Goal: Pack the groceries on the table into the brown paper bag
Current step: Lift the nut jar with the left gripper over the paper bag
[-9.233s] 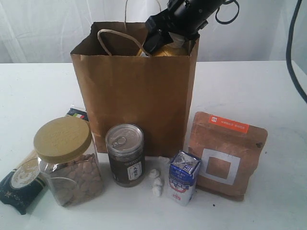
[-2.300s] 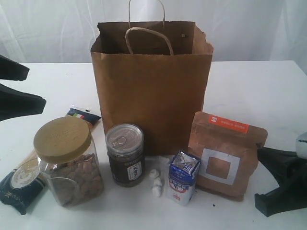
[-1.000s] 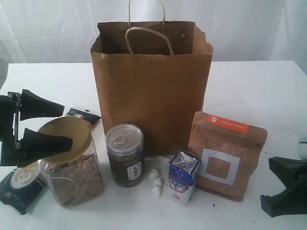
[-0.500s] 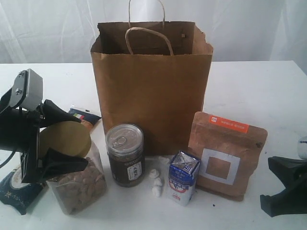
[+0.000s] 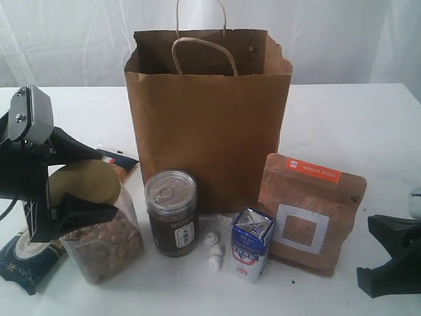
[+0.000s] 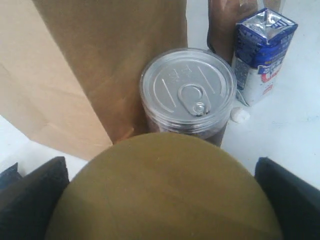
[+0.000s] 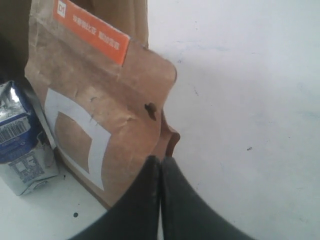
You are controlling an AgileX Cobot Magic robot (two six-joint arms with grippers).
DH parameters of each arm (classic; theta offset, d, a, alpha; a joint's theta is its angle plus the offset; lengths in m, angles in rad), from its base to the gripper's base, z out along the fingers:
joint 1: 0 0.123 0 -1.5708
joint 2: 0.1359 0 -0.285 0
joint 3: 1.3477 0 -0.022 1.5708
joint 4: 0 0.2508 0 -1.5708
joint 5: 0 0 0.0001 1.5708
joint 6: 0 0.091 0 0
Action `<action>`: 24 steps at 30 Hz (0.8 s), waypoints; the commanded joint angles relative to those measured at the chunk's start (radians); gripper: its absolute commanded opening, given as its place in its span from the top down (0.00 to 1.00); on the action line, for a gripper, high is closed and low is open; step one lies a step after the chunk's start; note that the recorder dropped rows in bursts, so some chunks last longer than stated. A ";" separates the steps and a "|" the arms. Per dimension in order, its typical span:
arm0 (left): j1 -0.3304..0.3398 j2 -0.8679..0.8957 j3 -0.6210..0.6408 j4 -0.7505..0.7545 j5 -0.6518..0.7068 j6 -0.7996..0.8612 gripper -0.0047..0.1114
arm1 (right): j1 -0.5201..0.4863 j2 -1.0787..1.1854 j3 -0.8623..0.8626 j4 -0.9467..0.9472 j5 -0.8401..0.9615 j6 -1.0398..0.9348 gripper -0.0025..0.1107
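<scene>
Tan-lidded clear jar clamped, tilted, in left gripper.

The bag stands in the middle of the tabletop. Before it, along the near edge, stand from left to right the jar, can, carton and pouch. The spaghetti packet lies behind the jar, toward the near-left corner.

You're looking at a plain brown kraft paper bag at upper centre, on a white table. At lower left, the clear plastic jar shows an olive-tan lid over brown contents, and the navy spaghetti packet has gold print. The dark brown can has a silver top. The small carton is blue and white. The brown pouch carries an orange strip and a white square outline.
</scene>
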State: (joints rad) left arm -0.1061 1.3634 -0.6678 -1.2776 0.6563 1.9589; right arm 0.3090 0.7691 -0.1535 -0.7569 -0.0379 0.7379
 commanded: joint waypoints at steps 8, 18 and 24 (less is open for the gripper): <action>-0.006 -0.083 0.002 -0.075 0.052 0.112 0.85 | -0.003 -0.005 0.004 0.004 -0.015 0.002 0.98; -0.006 -0.163 0.002 -0.075 0.052 0.112 0.96 | -0.003 -0.005 0.004 0.004 -0.013 0.002 0.98; -0.006 -0.255 0.002 -0.075 0.052 0.112 0.96 | -0.003 -0.005 0.004 0.004 -0.013 0.002 0.98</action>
State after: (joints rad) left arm -0.1061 1.1639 -0.6678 -1.3082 0.6792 1.9589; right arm 0.3090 0.7691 -0.1535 -0.7569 -0.0379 0.7379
